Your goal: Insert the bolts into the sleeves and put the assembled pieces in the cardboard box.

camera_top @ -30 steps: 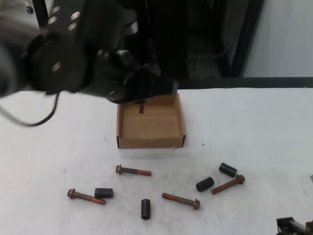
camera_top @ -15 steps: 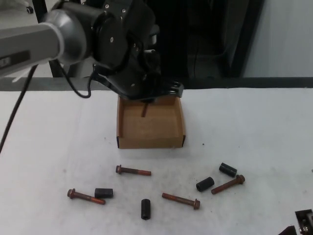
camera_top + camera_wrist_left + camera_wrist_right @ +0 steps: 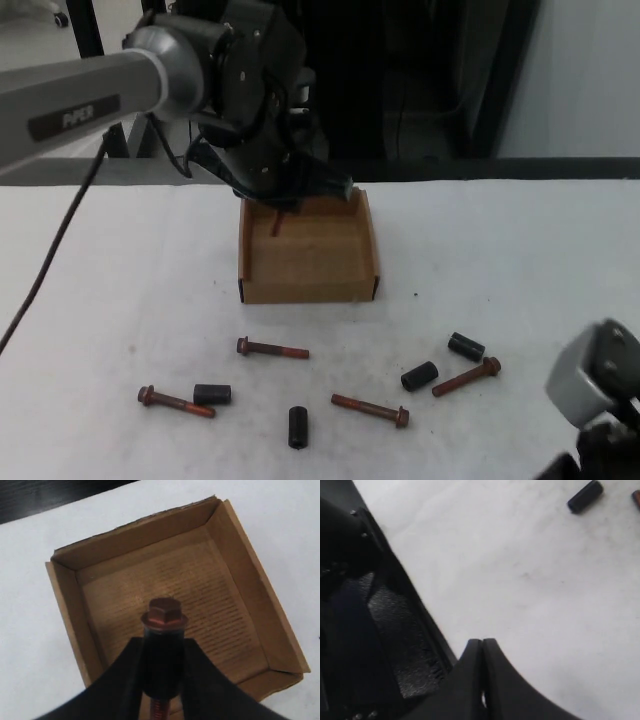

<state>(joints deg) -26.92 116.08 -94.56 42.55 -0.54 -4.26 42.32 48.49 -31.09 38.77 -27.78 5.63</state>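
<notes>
Directly below your left hand sits the cardboard box, open-topped, on the white desk. On the near side of that hand, well apart from it and from the box, four loose bolts and four loose sleeves lie scattered on the desk. One sleeve lies just beside a bolt's tip. Your right hand hangs low over the desk with its fingers pressed together, and a loose sleeve lies well ahead of it.

Your left hand pinches the assembled piece over the inside of the box, toward the far wall. The piece is a short black sleeve clamped between the two fingers, with a rust-red bolt run through it. The bolt's flanged hex head sits against one end of the sleeve, and its threaded tip pokes out of the other end.
</notes>
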